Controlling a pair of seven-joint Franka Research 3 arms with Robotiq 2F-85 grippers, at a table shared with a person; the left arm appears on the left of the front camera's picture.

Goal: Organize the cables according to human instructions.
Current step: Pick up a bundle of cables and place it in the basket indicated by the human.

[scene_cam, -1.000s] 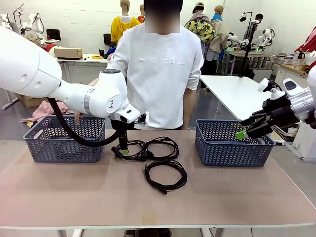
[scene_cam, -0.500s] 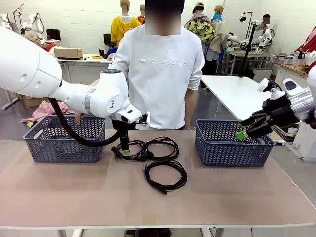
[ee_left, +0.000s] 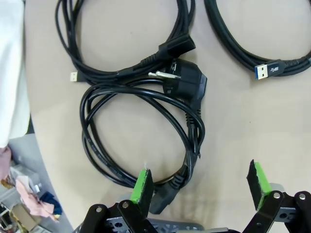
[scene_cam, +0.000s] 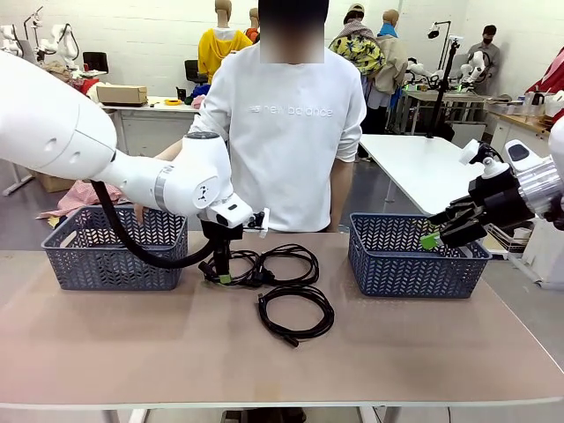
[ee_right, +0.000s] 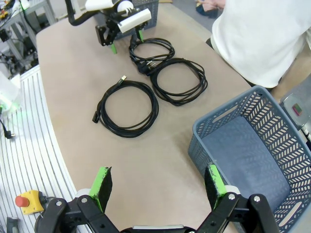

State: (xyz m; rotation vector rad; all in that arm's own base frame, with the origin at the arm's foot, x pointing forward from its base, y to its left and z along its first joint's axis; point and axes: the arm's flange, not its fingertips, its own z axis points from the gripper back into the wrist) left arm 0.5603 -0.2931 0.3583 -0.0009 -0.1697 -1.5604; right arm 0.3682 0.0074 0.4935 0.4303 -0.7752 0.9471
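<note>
Three black cable coils lie in the middle of the table: a left one, one beside it and a nearer one. My left gripper hangs open, pointing down at the left coil. In the left wrist view its green pads straddle the near loop of a cord with a round black plug. A USB cable lies to the upper right. My right gripper is open and empty, held above the right basket. The right wrist view shows that gripper high over the table, with the coils beyond it.
A second grey basket stands at the table's left. A person in a white sweatshirt stands at the far edge, behind the cables. Bare tabletop stretches in front of the coils.
My left arm has shifted slightly to the right and a little lower over the left coil. The right arm and the cables have not moved.
</note>
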